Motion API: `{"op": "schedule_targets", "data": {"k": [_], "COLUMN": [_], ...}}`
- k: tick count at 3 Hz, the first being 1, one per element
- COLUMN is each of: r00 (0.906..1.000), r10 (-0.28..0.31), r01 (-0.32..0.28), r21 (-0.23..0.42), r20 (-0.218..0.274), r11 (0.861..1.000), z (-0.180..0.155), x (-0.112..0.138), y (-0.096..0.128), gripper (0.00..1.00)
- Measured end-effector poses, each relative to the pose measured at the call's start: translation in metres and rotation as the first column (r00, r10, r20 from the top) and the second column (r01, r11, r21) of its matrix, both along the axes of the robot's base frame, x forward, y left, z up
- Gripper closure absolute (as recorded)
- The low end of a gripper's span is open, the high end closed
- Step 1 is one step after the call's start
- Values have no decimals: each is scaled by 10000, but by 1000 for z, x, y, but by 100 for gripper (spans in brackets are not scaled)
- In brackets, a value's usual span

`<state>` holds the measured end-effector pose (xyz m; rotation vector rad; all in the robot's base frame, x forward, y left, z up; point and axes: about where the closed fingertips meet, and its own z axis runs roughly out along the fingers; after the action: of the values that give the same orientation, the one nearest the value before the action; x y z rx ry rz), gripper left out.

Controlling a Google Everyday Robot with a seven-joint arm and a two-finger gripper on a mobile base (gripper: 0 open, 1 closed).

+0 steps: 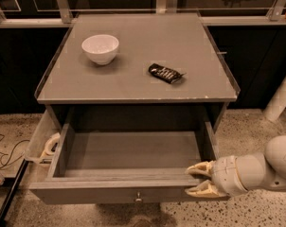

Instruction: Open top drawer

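Observation:
The top drawer point(129, 150) of the grey cabinet stands pulled far out, showing a plain grey empty box interior. Its flat front panel point(86, 194) faces down toward me, with a small round metal knob point(138, 196) at its centre. My gripper point(200, 179) comes in from the right on a pale arm point(261, 167). Its cream fingers point(199, 169) are closed, one above and one below, at the right end of the drawer's front edge. They hold that edge. The gripper is well to the right of the knob.
On the cabinet top point(138, 79) stand a white bowl point(100, 48) at the back left and a dark snack packet point(165, 73) right of centre. A cable point(5, 150) lies on the speckled floor at the left. A pale post point(281, 100) stands at the right.

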<state>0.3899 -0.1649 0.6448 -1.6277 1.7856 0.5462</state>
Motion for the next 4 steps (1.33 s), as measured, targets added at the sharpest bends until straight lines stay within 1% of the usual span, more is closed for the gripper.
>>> {"op": "schedule_targets", "data": {"k": [1, 2, 4], "r00": [10000, 10000, 10000], "r10": [-38, -37, -36], "r01": [38, 37, 36], "r21": [-10, -10, -10], "r20": [-7, -7, -7], "r11": [10000, 10000, 10000], "z": [0, 0, 0], "x": [-12, -12, -12], "y": [-2, -2, -2], "gripper": [100, 87, 40]}}
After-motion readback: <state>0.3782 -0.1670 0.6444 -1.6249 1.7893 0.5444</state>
